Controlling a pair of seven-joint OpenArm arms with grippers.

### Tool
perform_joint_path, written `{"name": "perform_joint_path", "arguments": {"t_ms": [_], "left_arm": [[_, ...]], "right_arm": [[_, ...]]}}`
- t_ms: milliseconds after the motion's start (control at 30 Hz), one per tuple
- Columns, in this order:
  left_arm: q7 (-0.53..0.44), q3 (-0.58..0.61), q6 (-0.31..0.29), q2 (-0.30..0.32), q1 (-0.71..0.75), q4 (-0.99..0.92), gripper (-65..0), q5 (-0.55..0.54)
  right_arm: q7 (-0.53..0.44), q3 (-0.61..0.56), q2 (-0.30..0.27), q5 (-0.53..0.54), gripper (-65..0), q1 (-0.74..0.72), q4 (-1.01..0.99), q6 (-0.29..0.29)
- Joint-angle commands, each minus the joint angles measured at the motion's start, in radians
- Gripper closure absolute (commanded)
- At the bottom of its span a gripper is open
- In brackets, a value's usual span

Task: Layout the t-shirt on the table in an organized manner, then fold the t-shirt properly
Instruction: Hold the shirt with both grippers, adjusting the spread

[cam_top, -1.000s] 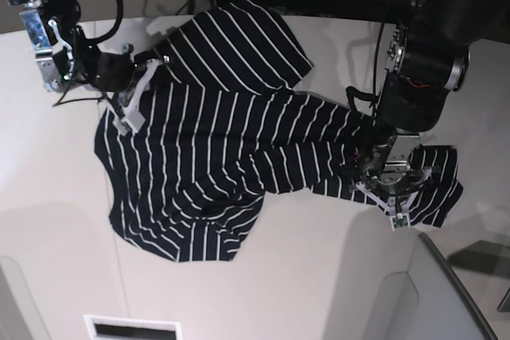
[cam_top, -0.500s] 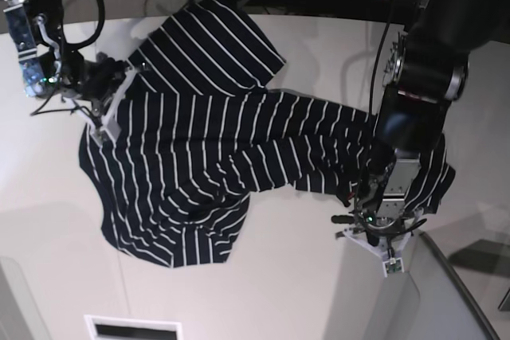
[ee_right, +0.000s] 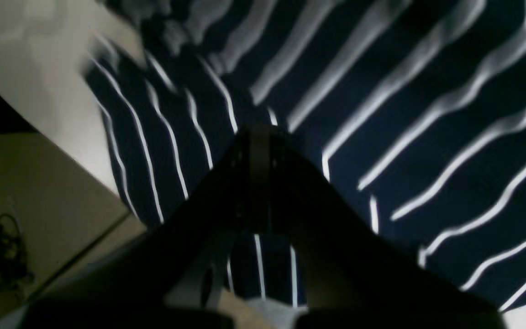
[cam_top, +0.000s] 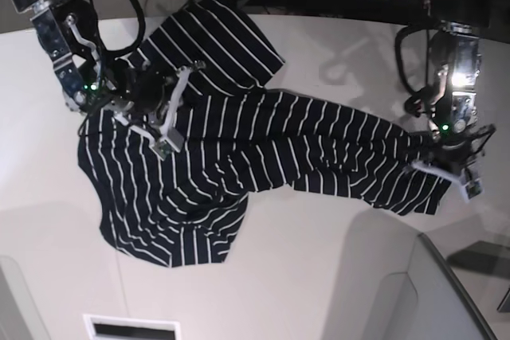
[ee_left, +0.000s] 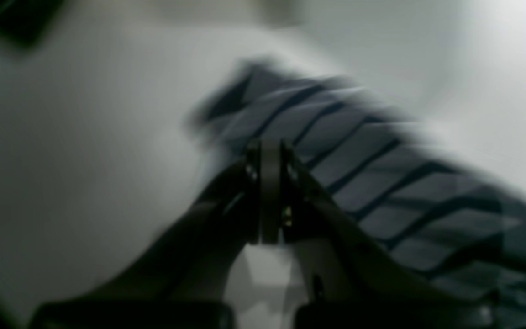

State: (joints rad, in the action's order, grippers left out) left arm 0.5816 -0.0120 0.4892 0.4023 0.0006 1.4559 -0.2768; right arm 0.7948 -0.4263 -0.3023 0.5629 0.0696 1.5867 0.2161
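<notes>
T-shirt (cam_top: 239,157): dark navy, thin white stripes, spread rumpled across white desk (cam_top: 303,276), far-left part folded over. Left gripper (cam_top: 446,171) closed beside its right edge; right gripper (cam_top: 163,121) closed over fabric; grasp unclear, wrist views blurred.

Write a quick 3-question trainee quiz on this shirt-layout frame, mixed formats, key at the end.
1. True or false: the t-shirt already lies flat and smooth on the table.
2. In the base view, which gripper is at the shirt's end near the picture's right edge? A) left gripper B) right gripper C) neither
3. Fill in: both grippers' fingers are ____ (open/shut).

Key
1. False: it is stretched sideways between the arms, bunched, with a fold hanging toward the near edge.
2. A: the left gripper is at that end; the right gripper is over the wide part, by the spread flap.
3. Shut: each wrist view shows the fingers together against striped fabric.
</notes>
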Motion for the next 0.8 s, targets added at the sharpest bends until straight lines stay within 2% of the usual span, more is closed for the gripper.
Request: {"name": "perform_joint_path", "arguments": {"t_ms": [0,100,167,233,267,333,400,567,767], "left_arm": [[-0.028,0.002,-0.053,0.005,-0.027,0.026,0.0,0.006],[-0.028,-0.01,-0.174,0.002,-0.029,0.026,0.0,0.004],[-0.028,-0.01,-0.203,-0.015,-0.043,0.027,-14.6,0.003],[-0.025,-0.01,-0.205,-0.044,-0.077,0.021,-29.8,0.006],[-0.025,-0.01,-0.202,-0.05,-0.092,0.003,-35.4,0.006],[-0.025,-0.007,-0.194,-0.053,-0.136,-0.056,-42.5,0.006],[-0.025,0.001,-0.194,-0.055,-0.193,-0.149,-45.1,0.007],[-0.025,-0.006,-0.194,-0.072,-0.308,-0.344,-44.9,0.007],[-0.03,-0.009,-0.194,-0.07,-0.347,-0.473,-44.9,0.007]], "right_arm": [[-0.007,0.008,0.01,0.006,-0.5,-0.006,0.017,0.001],[-0.005,0.01,0.022,0.006,-0.5,-0.004,0.017,0.001],[-0.005,0.008,0.024,0.006,-0.5,-0.001,0.017,0.001],[-0.005,0.008,0.024,0.006,-0.5,0.0,0.017,0.001],[-0.005,0.008,0.024,0.006,-0.5,0.0,0.017,0.001],[-0.005,0.008,0.021,0.006,-0.3,0.009,0.017,0.001],[-0.005,0.014,0.019,0.006,-0.2,0.022,0.017,0.004],[-0.005,0.01,0.018,0.006,-0.2,0.032,0.017,0.007],[-0.005,0.016,0.018,0.006,-0.2,0.04,0.017,0.007]]}}
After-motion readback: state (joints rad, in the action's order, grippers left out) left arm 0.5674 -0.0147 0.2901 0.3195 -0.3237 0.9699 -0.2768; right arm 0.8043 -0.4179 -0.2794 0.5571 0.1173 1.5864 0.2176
